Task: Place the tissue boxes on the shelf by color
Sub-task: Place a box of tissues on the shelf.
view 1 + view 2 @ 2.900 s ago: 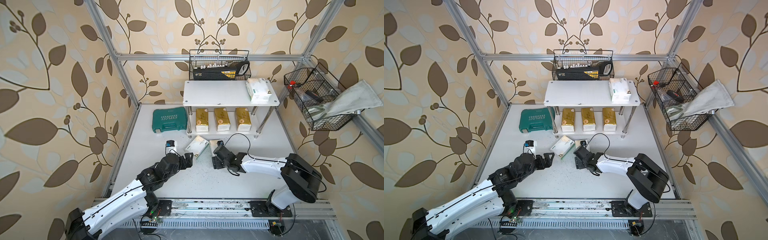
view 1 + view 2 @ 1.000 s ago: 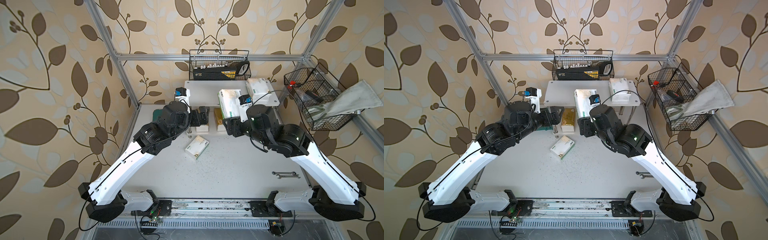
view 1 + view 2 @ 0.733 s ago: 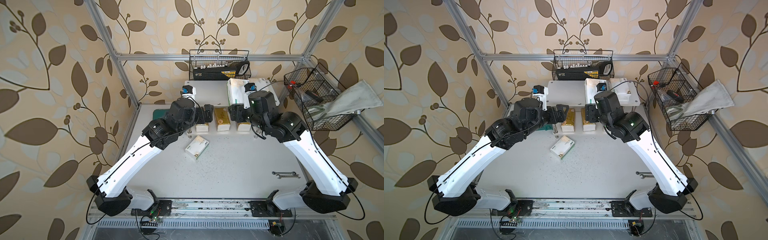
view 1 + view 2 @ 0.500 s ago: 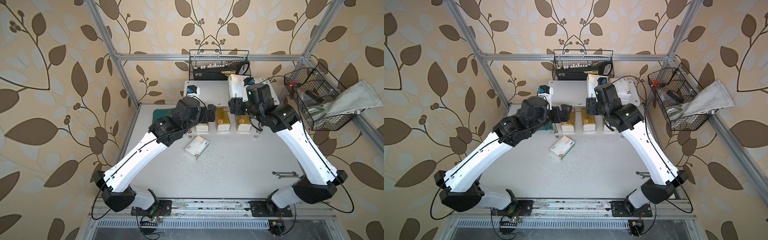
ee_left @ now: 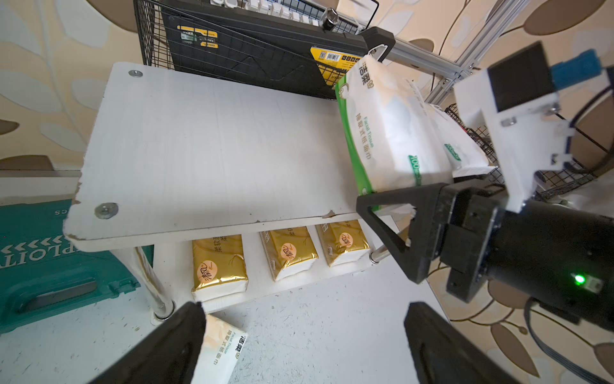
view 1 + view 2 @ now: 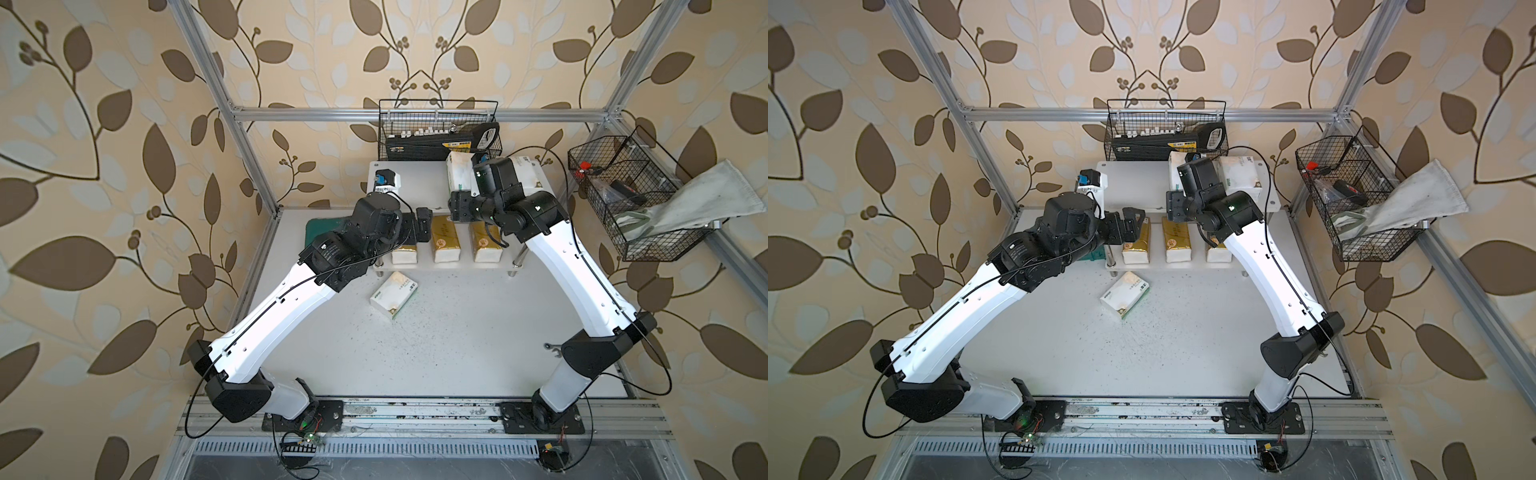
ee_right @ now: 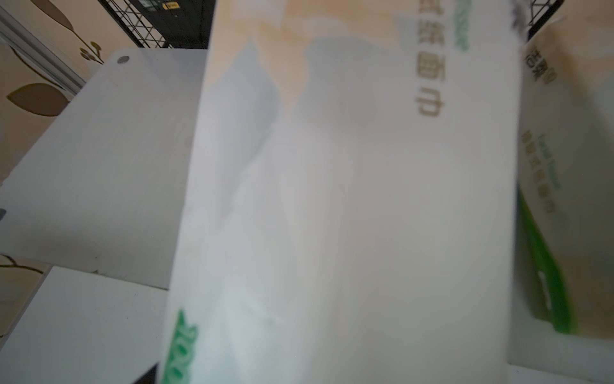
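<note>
The right gripper [image 6: 456,203] is closed partway on the near end of one white, green-labelled tissue pack, the held pack [image 5: 382,133], which it carries lengthwise over the upper tier of the shelf [image 6: 419,187], right of the board's centre. This held pack fills most of the right wrist view, where it is blurred. In the left wrist view its far end appears raised; whether its underside touches the board cannot be determined. A second white pack [image 6: 525,174] lies on the same tier at the right end, just beside the held pack. The three gold packs [image 5: 289,252] lie side by side on the lower tier, white ends facing the front, apart from one another. A third white pack [image 6: 1125,294] lies flat and askew on the table [image 6: 1183,340], just in front of the shelf's left half. The left gripper [image 5: 305,312] is raised at the shelf's front left corner with its jaws spread fully and nothing between them. A green case [image 6: 324,226] lies on the table left of the shelf, largely covered by the left arm in both top views.
</note>
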